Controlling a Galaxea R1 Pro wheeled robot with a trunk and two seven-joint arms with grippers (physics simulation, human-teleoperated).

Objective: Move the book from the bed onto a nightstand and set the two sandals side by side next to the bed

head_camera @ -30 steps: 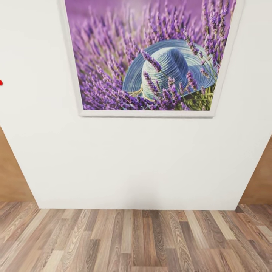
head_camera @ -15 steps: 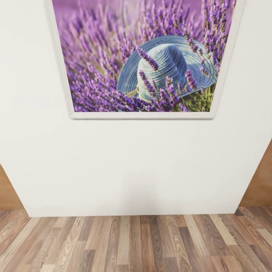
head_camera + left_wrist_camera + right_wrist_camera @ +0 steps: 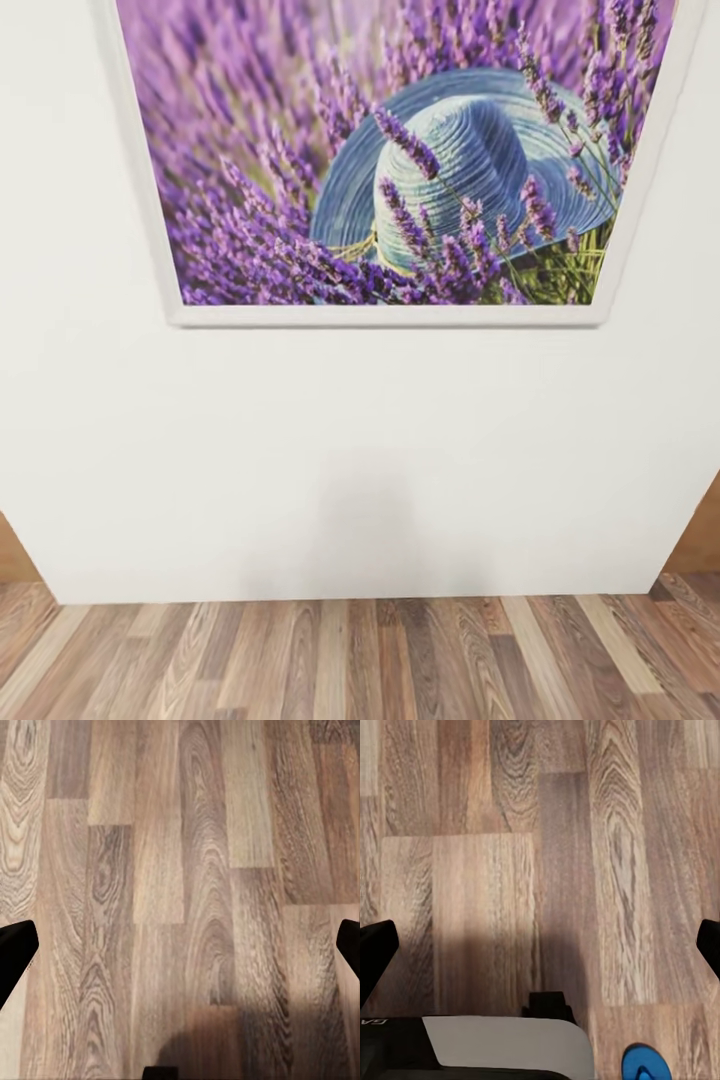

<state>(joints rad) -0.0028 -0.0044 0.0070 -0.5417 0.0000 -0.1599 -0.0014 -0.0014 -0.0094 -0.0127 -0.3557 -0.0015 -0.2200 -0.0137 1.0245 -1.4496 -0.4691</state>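
The book, the bed and the nightstands are out of view. In the left wrist view my left gripper (image 3: 180,945) is open, its dark fingertips (image 3: 15,945) far apart over bare wood-plank floor (image 3: 187,832). The right wrist view shows my right gripper (image 3: 540,945) open too, with one fingertip (image 3: 375,949) at each side and nothing between them. At the edge of that view, beside the robot's white and black base (image 3: 502,1042), a small bright blue rounded shape (image 3: 646,1066) lies on the floor. It could be a sandal's end, but I cannot tell.
A white wall (image 3: 360,450) stands close ahead in the head view. On it hangs a white-framed picture (image 3: 400,160) of lavender and a blue straw hat. A strip of plank floor (image 3: 360,660) runs along the wall's foot, with brown surfaces (image 3: 700,530) past its ends.
The whole head view has shifted: the wall and picture look nearer and larger, and the floor strip is narrower. The camera has moved towards the wall.
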